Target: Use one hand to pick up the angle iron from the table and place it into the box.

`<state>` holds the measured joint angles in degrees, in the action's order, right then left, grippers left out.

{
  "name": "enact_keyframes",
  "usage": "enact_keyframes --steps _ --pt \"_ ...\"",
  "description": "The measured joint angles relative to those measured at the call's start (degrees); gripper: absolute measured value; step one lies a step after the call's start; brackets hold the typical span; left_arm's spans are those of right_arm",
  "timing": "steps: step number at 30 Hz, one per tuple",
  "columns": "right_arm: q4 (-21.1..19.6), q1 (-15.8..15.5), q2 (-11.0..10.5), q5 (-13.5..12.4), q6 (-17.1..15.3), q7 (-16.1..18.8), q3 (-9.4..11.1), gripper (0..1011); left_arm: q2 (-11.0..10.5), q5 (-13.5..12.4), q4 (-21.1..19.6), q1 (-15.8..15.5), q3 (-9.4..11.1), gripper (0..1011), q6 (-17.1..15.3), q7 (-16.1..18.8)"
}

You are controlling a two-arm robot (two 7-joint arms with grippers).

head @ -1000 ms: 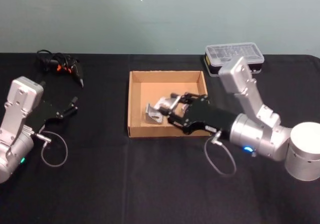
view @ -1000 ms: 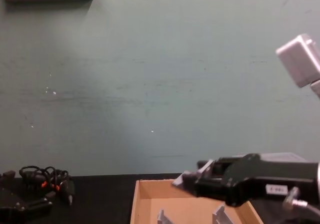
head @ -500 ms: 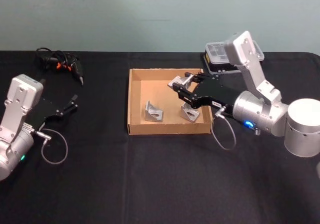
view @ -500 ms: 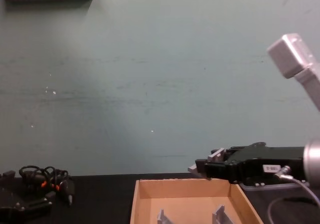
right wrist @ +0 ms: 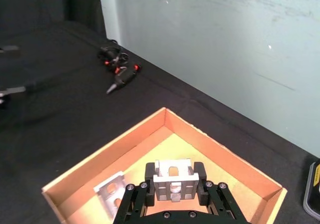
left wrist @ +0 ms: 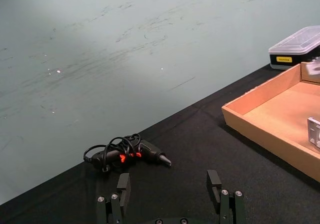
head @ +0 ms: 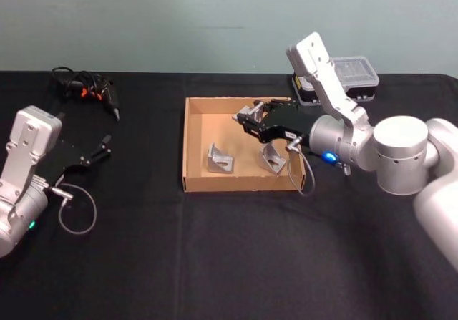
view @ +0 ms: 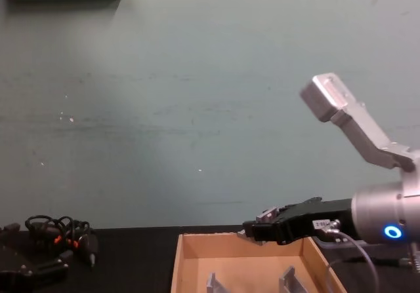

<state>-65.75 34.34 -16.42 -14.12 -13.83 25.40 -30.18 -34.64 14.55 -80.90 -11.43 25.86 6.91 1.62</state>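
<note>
My right gripper [head: 245, 117] hovers over the far part of the tan box [head: 187, 142], shut on a silver angle iron [right wrist: 173, 176]. From the chest, that gripper [view: 257, 230] sits just above the box's far rim [view: 178, 267]. Two more angle irons lie on the box floor, one to the left [head: 220, 159] and one to the right [head: 273, 158]. The left gripper [head: 101, 150] rests over the black table [head: 229, 248] at the left, its fingers [left wrist: 122, 184] spread open with nothing between them.
A clear-lidded plastic case [head: 349, 74] stands behind the box at the right. A black and orange tool with coiled cable [head: 89, 91] lies at the back left. A loose cable loops under each arm.
The right gripper, still holding the angle iron, has swung from the near side of the box to its far side, uncovering the second iron on the floor. The left arm stayed put.
</note>
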Motion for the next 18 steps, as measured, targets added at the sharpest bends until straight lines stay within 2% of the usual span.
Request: enact_keyframes --steps 7,18 --pt "6.5 3.2 3.0 0.9 0.0 0.7 -0.3 456 0.0 0.0 0.0 0.0 0.0 1000 0.0 0.0" --pt "12.8 6.2 6.0 2.7 0.2 1.5 -0.9 456 0.0 0.0 0.0 0.0 0.0 1000 0.0 0.0"
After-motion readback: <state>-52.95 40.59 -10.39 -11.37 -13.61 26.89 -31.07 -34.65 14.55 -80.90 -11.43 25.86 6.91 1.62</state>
